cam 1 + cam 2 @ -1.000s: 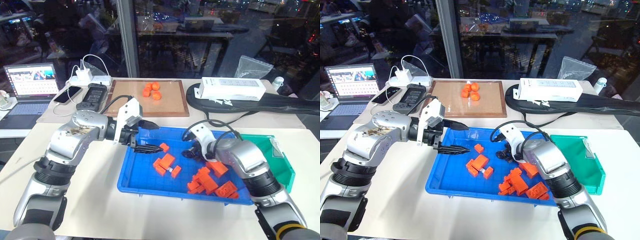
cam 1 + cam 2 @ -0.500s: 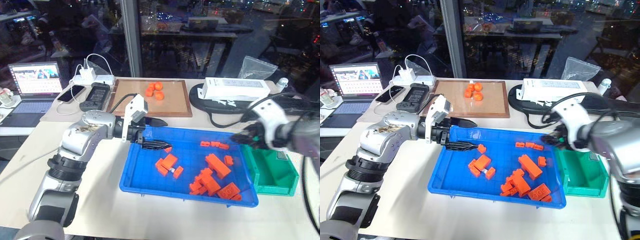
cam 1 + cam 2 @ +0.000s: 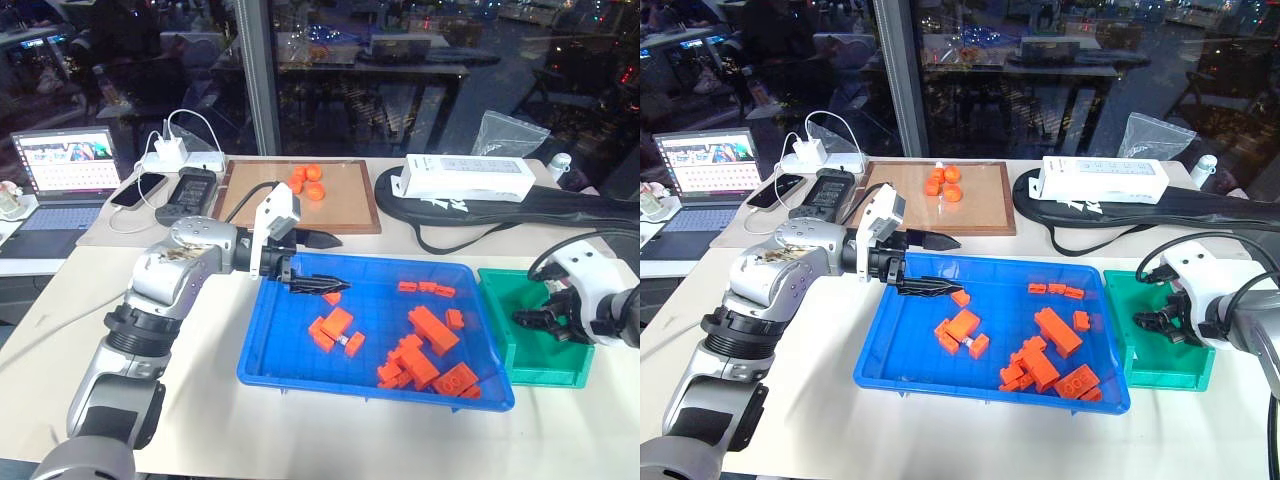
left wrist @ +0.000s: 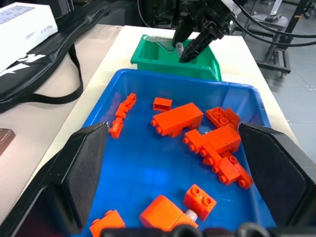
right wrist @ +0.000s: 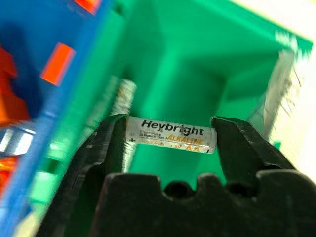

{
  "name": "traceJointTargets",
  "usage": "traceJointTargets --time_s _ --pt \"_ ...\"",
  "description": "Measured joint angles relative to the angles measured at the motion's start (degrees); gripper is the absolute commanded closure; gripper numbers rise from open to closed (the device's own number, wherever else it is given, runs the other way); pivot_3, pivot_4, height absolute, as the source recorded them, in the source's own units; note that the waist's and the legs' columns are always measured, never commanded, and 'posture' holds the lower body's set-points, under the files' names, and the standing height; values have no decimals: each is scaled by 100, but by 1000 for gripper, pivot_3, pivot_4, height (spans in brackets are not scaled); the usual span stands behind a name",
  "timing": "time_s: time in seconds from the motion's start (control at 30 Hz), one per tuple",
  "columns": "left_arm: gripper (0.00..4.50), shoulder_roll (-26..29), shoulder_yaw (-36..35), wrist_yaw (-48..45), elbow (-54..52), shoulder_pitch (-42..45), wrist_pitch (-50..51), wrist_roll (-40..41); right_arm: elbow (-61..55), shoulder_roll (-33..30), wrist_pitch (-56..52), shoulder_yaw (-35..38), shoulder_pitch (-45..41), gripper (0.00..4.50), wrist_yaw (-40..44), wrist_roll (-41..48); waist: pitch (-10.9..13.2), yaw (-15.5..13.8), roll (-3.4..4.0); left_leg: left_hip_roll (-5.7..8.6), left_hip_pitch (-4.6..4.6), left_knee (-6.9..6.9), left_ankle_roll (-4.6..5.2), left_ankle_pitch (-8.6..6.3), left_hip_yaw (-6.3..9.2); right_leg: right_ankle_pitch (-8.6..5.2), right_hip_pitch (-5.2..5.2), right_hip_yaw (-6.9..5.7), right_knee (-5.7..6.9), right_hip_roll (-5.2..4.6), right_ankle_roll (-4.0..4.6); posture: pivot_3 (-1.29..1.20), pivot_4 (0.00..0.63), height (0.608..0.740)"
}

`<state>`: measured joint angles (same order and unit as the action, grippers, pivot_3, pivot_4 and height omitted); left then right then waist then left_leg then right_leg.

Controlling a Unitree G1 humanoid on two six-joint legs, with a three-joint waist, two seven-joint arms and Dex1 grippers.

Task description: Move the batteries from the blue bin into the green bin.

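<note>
The blue bin (image 3: 372,308) lies in the middle of the table and holds several orange blocks (image 3: 425,345). A small silvery battery (image 3: 342,341) lies against one block in it. The green bin (image 3: 500,345) stands against its right end. My right gripper (image 3: 545,325) hangs inside the green bin, shut lengthwise on a battery (image 5: 170,135) labelled AA. Another battery (image 5: 122,98) lies on the green bin's floor by its wall. My left gripper (image 3: 325,262) hovers open and empty over the blue bin's back left corner.
A brown wooden tray (image 3: 345,205) with orange pieces sits behind the blue bin. A white box (image 3: 465,178) rests on a black bag (image 3: 540,212) at the back right. A laptop (image 3: 60,165), a phone and chargers are at the back left.
My right gripper has left the blue bin, swung to the right and come into the green bin with the battery. The left gripper has stayed about where it was.
</note>
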<state>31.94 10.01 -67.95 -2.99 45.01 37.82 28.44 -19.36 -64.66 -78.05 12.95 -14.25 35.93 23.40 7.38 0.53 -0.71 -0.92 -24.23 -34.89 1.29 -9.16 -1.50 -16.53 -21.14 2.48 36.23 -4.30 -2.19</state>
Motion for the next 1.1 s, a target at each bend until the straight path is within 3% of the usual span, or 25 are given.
traceJointTargets --time_s 0.2,0.3,0.5,0.73,1.1 --pt "0 8 -22 122 -4 -21 4 6 159 -229 106 -18 -458 18 32 -9 1 25 8 -1 2 2 0 0 -2 0 -2 3 1 1 -1 0 150 699" --pt "0 115 -50 151 -9 -54 5 11 58 -215 116 -113 -1192 18 149 152 1 48 10 -5 4 4 0 0 -1 0 -3 4 1 7 0 0 150 699" --pt "0 365 -137 137 -4 -108 -18 -15 -669 471 34 -748 -2064 18 408 763 2 35 7 -13 2 5 0 0 6 1 -2 3 -1 18 2 0 150 699" --pt "0 600 -211 78 -94 -326 -22 -15 -1194 1939 -26 -2598 -2321 18 24 896 2 -14 4 -3 -10 0 0 0 1 2 -8 -6 5 -5 0 0 150 699" --pt "0 718 -216 84 -236 -459 -6 -8 -1182 2836 -582 -3106 -2261 18 -457 929 1 6 2 -5 -3 -6 0 0 1 3 -9 -5 30 -2 2 0 150 699"
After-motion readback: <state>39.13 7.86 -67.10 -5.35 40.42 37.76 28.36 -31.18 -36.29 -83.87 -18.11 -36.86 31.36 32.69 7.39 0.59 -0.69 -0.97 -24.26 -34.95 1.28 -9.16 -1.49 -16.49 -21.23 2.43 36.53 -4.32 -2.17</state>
